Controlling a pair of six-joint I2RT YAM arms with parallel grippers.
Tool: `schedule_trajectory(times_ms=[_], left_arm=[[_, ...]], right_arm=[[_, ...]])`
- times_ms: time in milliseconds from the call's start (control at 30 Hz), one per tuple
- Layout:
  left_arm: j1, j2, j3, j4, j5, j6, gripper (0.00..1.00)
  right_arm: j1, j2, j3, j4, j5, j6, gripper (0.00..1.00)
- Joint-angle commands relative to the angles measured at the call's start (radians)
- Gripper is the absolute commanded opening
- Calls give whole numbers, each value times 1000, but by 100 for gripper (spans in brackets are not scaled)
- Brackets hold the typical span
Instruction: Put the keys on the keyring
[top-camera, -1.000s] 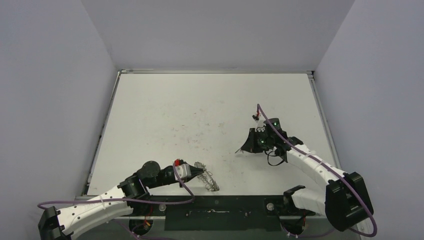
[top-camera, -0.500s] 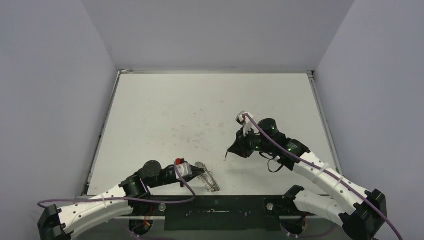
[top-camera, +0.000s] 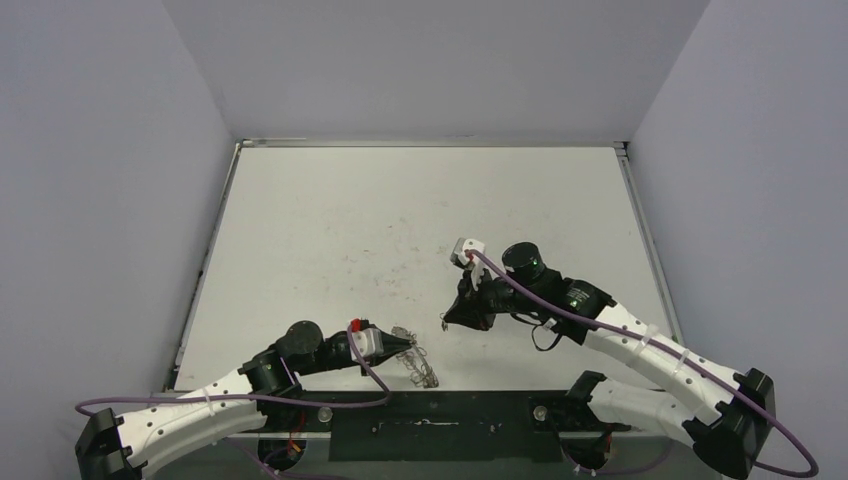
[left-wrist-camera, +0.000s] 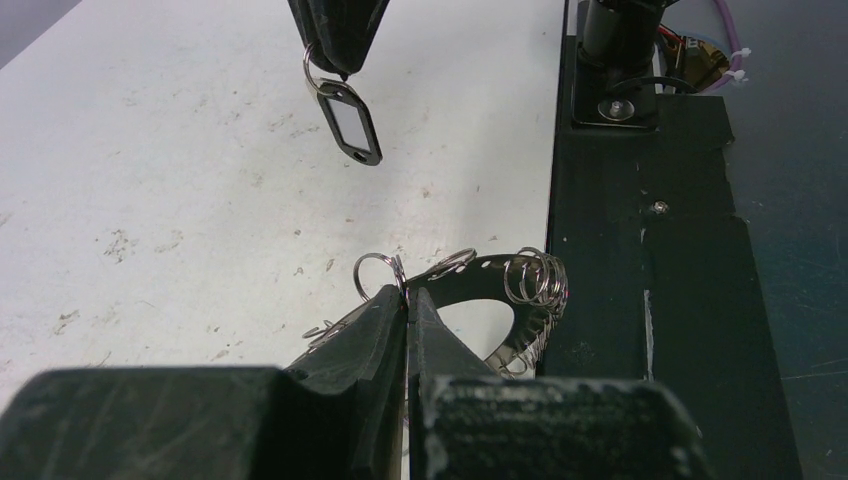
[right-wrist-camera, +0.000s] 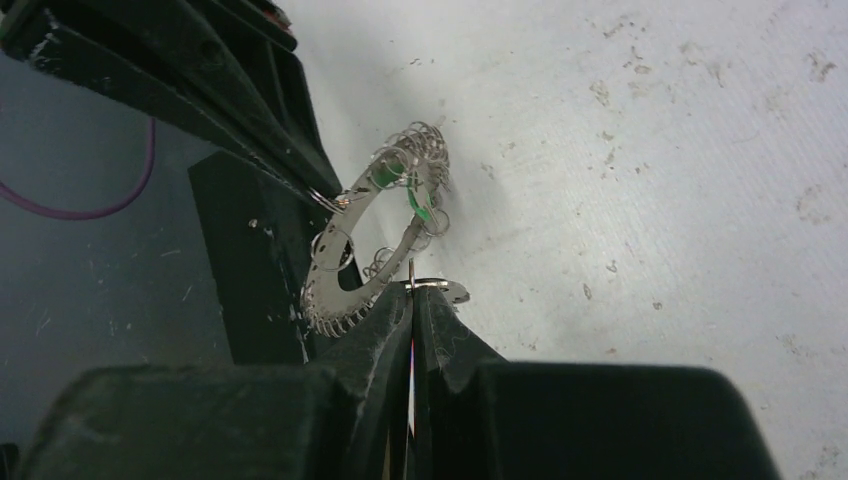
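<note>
The keys (left-wrist-camera: 350, 120) hang in the air from the right pincer (left-wrist-camera: 340, 70). Seen from the left wrist, a small silvery split ring is caught at the fingertips and a black oblong tag with a pale window dangles below it, clear of the worktop (left-wrist-camera: 150, 150). The right wrist camera shows that pincer's two fingers pressed together, with only a sliver of silvery metal poking out at the tip. Just below and to the left of it in the overhead view is the keyring (left-wrist-camera: 535, 282), a flat metal band fringed with many small wire loops. It is tilted up on edge near the worktop's front edge, close to the keys but not touching them. A bit of green (right-wrist-camera: 388, 172) shows among the loops on its far side. The left pincer (left-wrist-camera: 406, 305) is closed on one small loop at the keyring's rim. Whether the keyring's lower edge rests on the worktop cannot be told. A black mounting plate (left-wrist-camera: 640, 250) runs along the worktop's near edge just beside it.
</note>
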Motion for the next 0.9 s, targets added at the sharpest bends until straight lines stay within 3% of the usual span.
schedule_trajectory(times_ms=[0, 600, 867], left_arm=[[-8, -1, 24, 55, 36, 8, 0], [-10, 33, 33, 68, 41, 5, 0], [-10, 30, 32, 64, 40, 3, 0]], right_arm=[[57, 26, 71, 22, -36, -59, 0], [370, 231, 228, -112, 301, -152, 0], [419, 292, 263, -114, 381, -150, 0]])
